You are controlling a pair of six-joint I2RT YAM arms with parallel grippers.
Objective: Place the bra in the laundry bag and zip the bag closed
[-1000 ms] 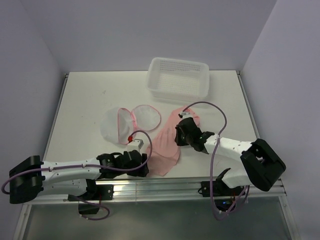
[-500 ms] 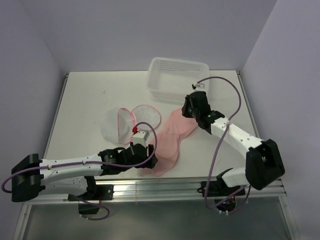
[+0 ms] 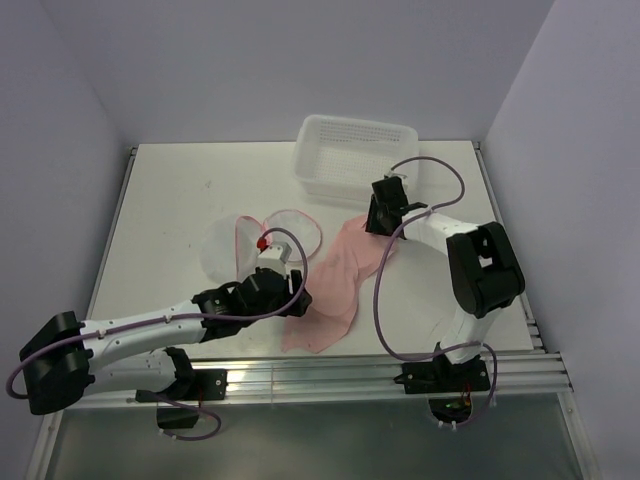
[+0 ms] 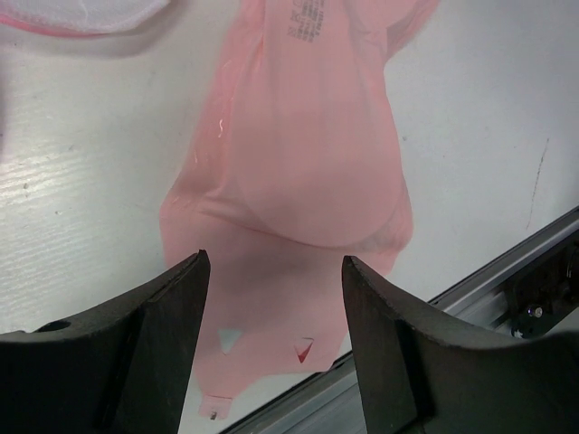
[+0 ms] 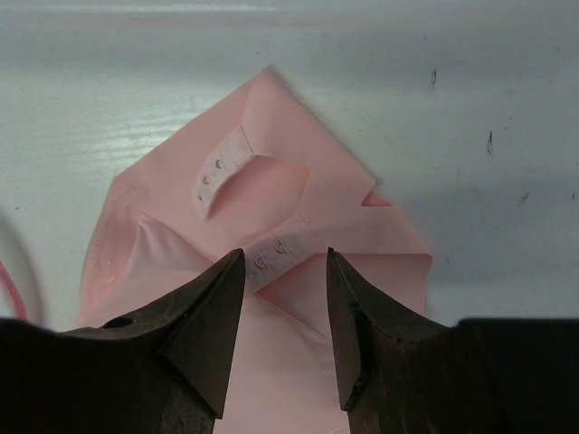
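Observation:
The bra (image 3: 335, 285) lies flat as a long light-pink strip from beside the basket down to the table's near edge. The laundry bag (image 3: 255, 243) lies open to its left, two white mesh halves with a pink rim. My left gripper (image 3: 297, 297) is open and empty at the bra's left side. In the left wrist view its fingers (image 4: 172, 334) straddle the bra's near end (image 4: 298, 163), with the bag's edge (image 4: 72, 14) at the top left. My right gripper (image 3: 380, 222) is open over the bra's far end. In the right wrist view (image 5: 285, 262) it frames the hook tab (image 5: 276, 249).
A white perforated basket (image 3: 357, 150) stands at the back, just beyond the right gripper. The metal rail (image 3: 330, 372) runs along the table's near edge, close to the bra's near end; it also shows in the left wrist view (image 4: 507, 271). Walls close in on the left and right.
My right gripper has moved from the bra's middle out to its far end by the basket. My left gripper has moved forward and right onto the bra's near part. The bra lies more stretched out.

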